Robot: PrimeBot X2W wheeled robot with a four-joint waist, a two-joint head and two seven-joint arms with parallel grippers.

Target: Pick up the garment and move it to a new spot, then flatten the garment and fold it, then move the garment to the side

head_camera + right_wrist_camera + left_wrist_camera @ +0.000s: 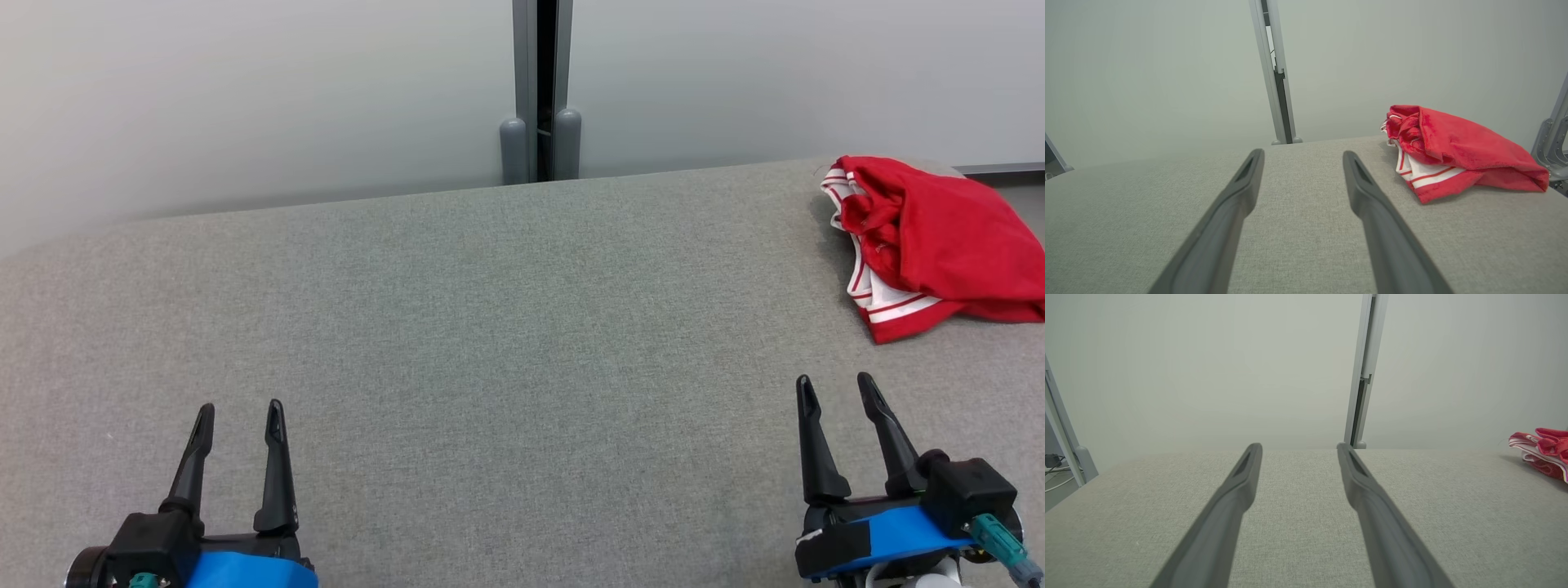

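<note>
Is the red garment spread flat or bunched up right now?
Bunched up. The garment lies in a crumpled heap on the grey surface, red fabric humped over its white striped trim.

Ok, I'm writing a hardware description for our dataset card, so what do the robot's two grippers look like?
Both the left gripper and right gripper have two long, slim black fingers tapering to pointed tips, on a black base wrapped in a blue band. A teal connector plugs into the right one's side.
</note>
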